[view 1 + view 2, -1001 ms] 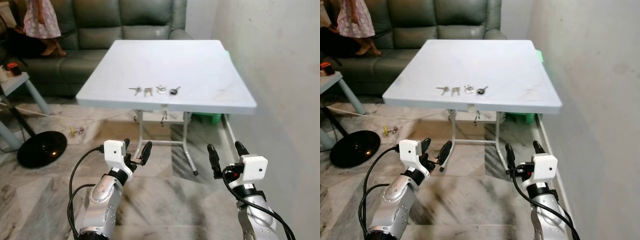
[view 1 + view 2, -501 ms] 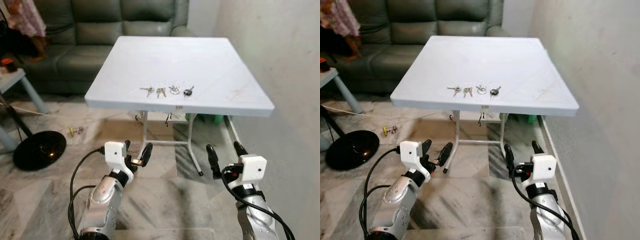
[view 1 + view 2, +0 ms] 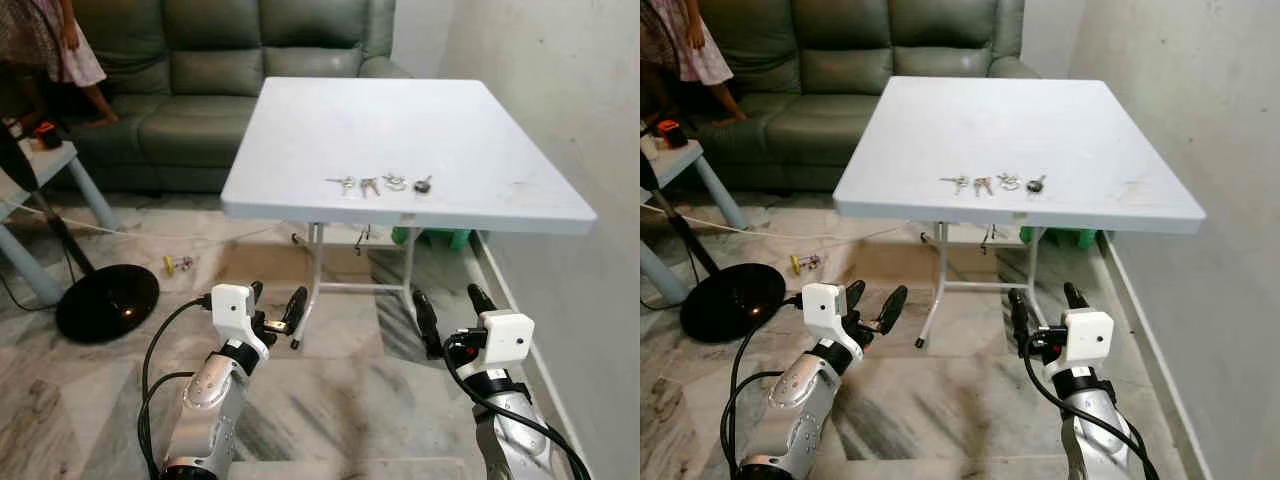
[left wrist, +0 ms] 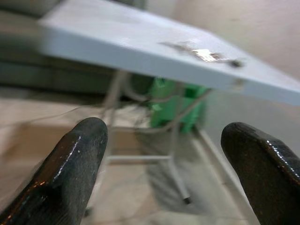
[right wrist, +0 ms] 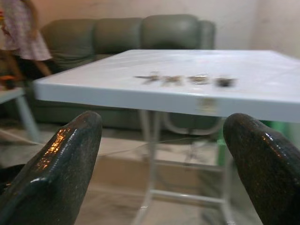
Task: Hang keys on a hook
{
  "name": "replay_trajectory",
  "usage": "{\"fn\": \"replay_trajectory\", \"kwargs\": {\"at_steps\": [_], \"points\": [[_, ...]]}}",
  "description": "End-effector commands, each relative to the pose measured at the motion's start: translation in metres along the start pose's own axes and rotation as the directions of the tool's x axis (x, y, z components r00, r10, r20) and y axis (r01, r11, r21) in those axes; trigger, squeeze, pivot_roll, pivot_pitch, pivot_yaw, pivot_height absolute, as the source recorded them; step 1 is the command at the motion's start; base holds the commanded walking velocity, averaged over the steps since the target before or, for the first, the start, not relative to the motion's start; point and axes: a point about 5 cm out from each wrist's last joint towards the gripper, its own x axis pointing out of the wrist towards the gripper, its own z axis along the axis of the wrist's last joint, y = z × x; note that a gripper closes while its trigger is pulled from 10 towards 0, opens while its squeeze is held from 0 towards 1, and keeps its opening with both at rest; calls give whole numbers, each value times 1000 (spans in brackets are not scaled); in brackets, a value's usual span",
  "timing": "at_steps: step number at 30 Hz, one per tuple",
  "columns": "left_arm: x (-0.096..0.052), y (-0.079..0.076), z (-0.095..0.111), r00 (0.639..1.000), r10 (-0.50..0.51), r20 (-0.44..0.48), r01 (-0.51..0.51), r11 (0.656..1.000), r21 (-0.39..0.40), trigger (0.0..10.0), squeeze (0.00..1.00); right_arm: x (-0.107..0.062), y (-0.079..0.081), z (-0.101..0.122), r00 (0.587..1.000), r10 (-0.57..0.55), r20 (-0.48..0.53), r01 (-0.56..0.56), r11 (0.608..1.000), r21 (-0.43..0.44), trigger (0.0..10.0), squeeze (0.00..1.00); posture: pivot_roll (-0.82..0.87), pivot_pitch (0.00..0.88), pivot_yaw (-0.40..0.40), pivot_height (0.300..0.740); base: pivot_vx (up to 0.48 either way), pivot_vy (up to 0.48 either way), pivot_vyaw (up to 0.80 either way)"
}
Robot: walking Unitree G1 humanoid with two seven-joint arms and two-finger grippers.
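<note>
Your left gripper [image 3: 276, 309] hangs at about table height over the marble floor [image 3: 330, 390], fingers spread wide, gripping nothing. Ahead, the keys [image 3: 381, 184] lie in a row near the front edge of the white folding table [image 3: 420, 120]. Your right gripper [image 3: 451, 314] sits beside it, equally wide apart and bare.

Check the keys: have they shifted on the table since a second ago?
No. The keys lie in the same row near the white table's front edge; the camera has moved, not the keys.
</note>
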Motion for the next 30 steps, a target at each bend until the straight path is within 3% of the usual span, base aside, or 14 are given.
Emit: {"fn": "replay_trajectory", "kwargs": {"at_steps": [1,19,30], "points": [[3,-1,4,1000,-7,13,7,1000,9,10000,0,1,-3,4,1000,-7,11,7,1000,-5,10000,0,103,35,0,740,330,349,0],[2,-4,4,1000,-14,13,14,1000,15,10000,0,1,-3,5,1000,-7,10,7,1000,-1,10000,0,104,43,-1,740,375,294,0],[2,-7,3,1000,-28,9,28,999,32,10000,0,2,-2,5,1000,-8,10,8,1000,1,10000,0,105,43,-1,740,406,0,0]]}}
